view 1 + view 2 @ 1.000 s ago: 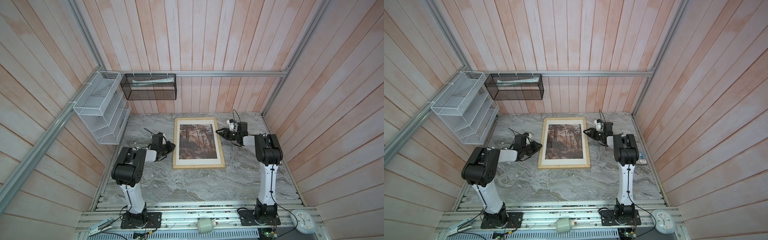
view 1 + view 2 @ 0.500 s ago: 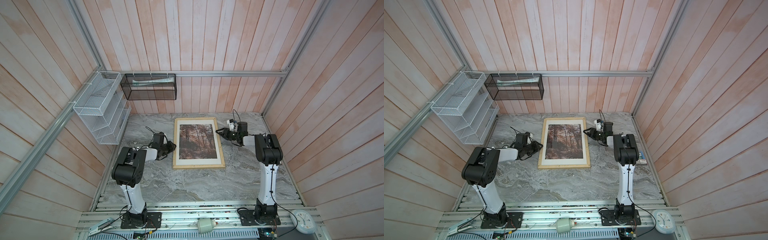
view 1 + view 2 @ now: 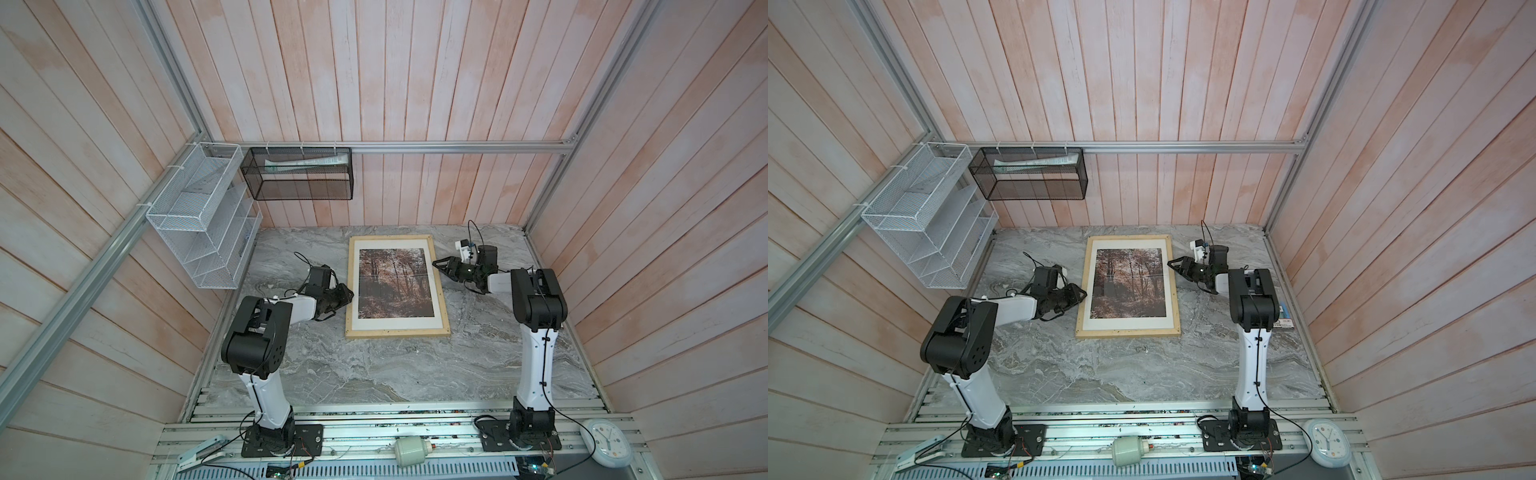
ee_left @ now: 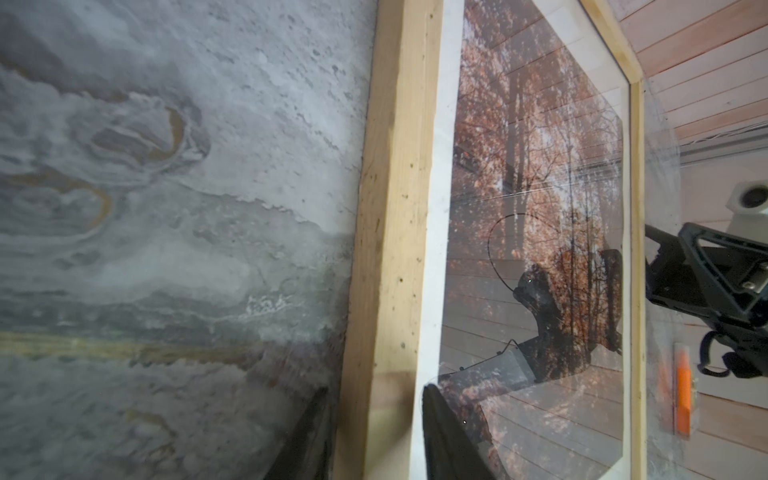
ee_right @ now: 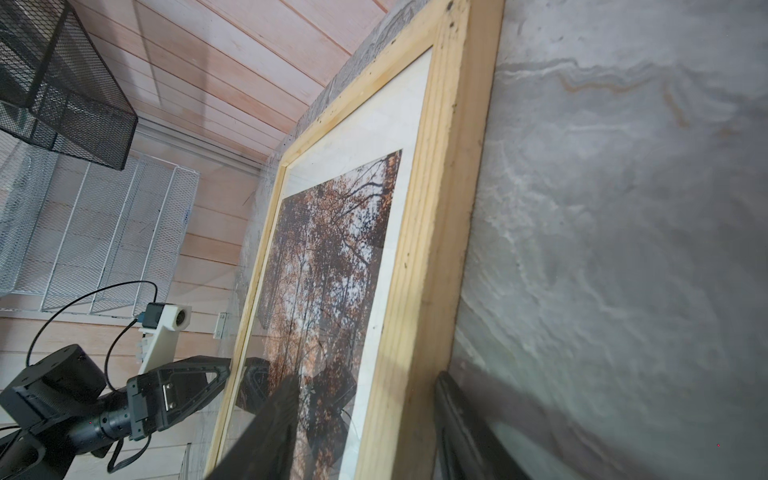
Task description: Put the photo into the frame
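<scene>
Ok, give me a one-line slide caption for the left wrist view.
Left pincer straddling one rail of the wooden frame, forest photo inside, right pincer visible across it.

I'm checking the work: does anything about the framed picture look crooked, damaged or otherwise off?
Nothing stands out. The photo sits straight inside its white border, and the frame lies flat on the table. The left wrist view shows faint streaks across the glazing, possibly only reflections.
</scene>
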You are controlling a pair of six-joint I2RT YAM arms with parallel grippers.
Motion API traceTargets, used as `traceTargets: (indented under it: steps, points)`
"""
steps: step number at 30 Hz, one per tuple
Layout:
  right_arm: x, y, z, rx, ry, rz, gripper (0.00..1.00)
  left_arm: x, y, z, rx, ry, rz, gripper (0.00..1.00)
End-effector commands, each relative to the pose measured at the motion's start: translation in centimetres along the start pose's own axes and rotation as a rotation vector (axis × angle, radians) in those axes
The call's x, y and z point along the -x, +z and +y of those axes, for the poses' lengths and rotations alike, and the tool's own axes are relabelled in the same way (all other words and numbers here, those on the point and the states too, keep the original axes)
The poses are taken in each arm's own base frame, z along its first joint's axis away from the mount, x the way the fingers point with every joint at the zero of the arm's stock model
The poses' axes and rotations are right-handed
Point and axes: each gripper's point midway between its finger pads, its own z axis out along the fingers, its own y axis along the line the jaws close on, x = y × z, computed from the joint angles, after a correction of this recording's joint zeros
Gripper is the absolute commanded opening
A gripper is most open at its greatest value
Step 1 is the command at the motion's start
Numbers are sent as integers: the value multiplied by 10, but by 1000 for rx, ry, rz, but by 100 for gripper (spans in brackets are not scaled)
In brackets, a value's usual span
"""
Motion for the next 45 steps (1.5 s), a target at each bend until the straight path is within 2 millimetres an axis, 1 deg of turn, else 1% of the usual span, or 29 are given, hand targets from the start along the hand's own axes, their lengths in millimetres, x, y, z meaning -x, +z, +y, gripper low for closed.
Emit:
traceTargets:
  steps: [1,7,9,12,16,21,24,28,31,32,33,34,37,41,43,45]
  points:
    - [-18,-9,-22,-50,87,31,54,2,-6,7,64,22,3,40]
    - [-9,-31,-29,-76,98,-13,55,15,-11,4,89,66,-24,42]
    - [-6,-38,-34,-110,102,-23,55,21,-13,5,111,86,-35,42]
    - [-4,-44,-35,-134,99,-32,56,34,-19,5,147,107,-68,43]
    - [0,-53,-25,-162,60,-52,58,55,-32,-4,160,143,-126,44]
    - [7,-70,-19,-264,-4,-76,60,81,-50,-17,188,203,-194,46]
    - [15,-80,-9,-299,-34,-102,60,93,-61,-24,197,225,-229,46]
    - [27,-95,16,-324,-88,-136,60,101,-76,-30,200,245,-273,47]
    - [38,-111,34,-378,-147,-170,61,103,-85,-32,203,260,-298,48]
    - [40,-117,38,-398,-162,-179,65,104,-89,-33,206,267,-308,49]
    - [45,-123,43,-423,-176,-193,97,105,-92,-35,203,273,-318,65]
    - [46,-128,45,-442,-181,-198,98,105,-94,-37,193,285,-320,99]
    - [51,-143,49,-526,-197,-203,98,106,-103,-43,184,298,-331,100]
    - [56,-169,41,-669,-190,-242,98,108,-118,-44,209,307,-354,100]
    - [56,-177,42,-690,-194,-255,98,110,-125,-42,237,305,-370,100]
    - [56,-182,50,-679,-217,-271,98,113,-132,-43,249,320,-383,100]
